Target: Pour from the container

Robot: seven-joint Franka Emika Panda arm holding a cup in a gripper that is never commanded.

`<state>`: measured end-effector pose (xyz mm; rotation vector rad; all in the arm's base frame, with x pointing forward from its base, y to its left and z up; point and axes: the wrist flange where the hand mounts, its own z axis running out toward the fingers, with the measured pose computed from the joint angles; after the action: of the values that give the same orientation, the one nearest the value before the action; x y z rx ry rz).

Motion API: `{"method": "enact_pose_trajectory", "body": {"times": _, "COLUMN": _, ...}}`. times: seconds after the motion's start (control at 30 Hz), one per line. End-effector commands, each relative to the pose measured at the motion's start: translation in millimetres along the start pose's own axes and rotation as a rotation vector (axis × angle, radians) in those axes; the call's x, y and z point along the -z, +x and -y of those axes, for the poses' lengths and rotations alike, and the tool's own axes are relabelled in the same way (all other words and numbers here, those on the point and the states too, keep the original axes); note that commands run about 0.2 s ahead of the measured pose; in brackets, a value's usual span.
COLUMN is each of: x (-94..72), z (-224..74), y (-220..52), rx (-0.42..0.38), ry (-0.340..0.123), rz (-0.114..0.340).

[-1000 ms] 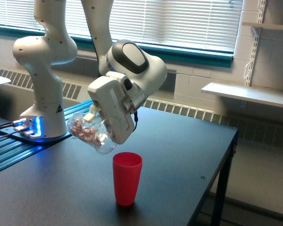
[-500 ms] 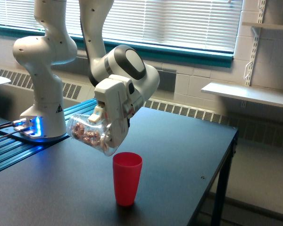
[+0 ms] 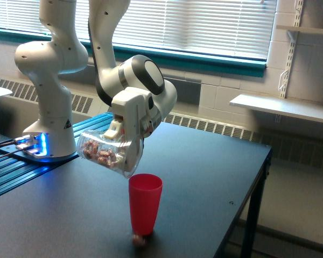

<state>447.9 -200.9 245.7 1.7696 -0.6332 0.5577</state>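
The white arm bends down from the window side, its gripper (image 3: 120, 141) clamped across the container (image 3: 105, 152), a clear cup tipped nearly on its side with the mouth angled down toward five o'clock. Pinkish-brown candies crowd inside it, and the mouth hangs just above and at ten o'clock of the upright red cup (image 3: 145, 203); one candy (image 3: 139, 241) lies by that cup's foot. Both sit over a dark table (image 3: 204, 177) before blinds (image 3: 204, 24) and a radiator.
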Motion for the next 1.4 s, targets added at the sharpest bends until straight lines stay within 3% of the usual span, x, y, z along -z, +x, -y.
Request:
{"method": "enact_pose_trajectory", "body": {"times": 0.03, "x": 5.3, "z": 1, "y": -5, "rx": 0.006, "ry": 0.008, "rz": -0.073}}
{"method": "enact_pose_trajectory", "body": {"times": 0.27, "x": 13.8, "z": 1, "y": -21, "rx": 0.050, "ry": 0.036, "rz": -0.175}}
{"method": "enact_pose_trajectory", "body": {"times": 0.8, "x": 26.0, "z": -5, "y": -27, "rx": 0.069, "ry": 0.062, "rz": -0.269}}
{"method": "enact_pose_trajectory", "body": {"times": 1.4, "x": 41.3, "z": -13, "y": -52, "rx": 0.117, "ry": 0.091, "rz": -0.230}}
